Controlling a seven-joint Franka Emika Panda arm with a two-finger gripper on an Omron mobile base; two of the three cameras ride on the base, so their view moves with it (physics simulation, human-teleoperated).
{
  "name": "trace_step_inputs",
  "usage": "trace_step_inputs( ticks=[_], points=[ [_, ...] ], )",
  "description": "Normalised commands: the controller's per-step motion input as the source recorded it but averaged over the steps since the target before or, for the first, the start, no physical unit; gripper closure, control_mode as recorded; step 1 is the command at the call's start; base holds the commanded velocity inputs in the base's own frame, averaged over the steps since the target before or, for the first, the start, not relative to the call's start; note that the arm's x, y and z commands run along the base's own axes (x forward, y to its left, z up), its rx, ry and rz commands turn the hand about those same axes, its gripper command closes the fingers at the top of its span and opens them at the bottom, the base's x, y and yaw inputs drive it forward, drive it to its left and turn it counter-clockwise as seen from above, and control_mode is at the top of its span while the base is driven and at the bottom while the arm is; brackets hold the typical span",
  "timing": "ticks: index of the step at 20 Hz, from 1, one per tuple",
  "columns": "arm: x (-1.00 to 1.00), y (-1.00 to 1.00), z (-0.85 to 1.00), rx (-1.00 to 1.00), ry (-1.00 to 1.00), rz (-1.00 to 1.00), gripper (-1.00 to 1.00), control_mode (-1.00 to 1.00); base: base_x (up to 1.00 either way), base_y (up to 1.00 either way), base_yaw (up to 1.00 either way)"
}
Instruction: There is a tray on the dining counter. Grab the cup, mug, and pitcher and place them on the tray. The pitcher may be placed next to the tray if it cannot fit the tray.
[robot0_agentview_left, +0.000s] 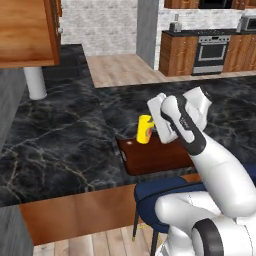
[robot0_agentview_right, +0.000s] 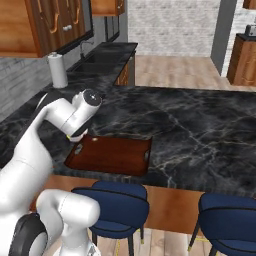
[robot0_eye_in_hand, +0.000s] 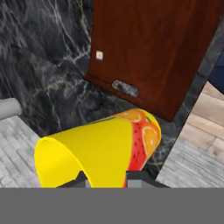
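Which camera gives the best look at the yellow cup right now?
The hand view: the cup sits large and close, its fruit print plain, between the fingers, above the tray. The left base view shows it small beside the hand. In the right base view the arm covers it.

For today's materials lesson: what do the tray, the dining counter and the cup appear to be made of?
Tray: seemingly polished reddish-brown wood, smooth and faintly glossy. Dining counter: black marble look, pale veins, brown wood front edge. Cup: smooth opaque yellow, perhaps plastic or glazed ceramic, with printed fruit.
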Motion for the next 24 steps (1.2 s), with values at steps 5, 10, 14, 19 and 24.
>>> trace_step_inputs(
  ticks=[5, 10, 14, 19, 24],
  points=[
    [0.45, 0.0, -0.43, 0.0, 0.0, 0.01, 1.0, -1.0, 0.0, 0.0, 0.0],
    [0.35, 0.0, -0.56, 0.0, 0.0, 0.02, 1.0, -1.0, 0.0, 0.0, 0.0],
    [0.37, 0.0, -0.51, 0.0, 0.0, 0.02, 1.0, -1.0, 0.0, 0.0, 0.0],
    [0.39, 0.0, -0.4, 0.0, 0.0, 0.01, 1.0, -1.0, 0.0, 0.0, 0.0],
    [0.4, 0.0, -0.28, 0.0, 0.0, 0.0, 1.0, -1.0, 0.0, 0.0, 0.0]
  ],
)
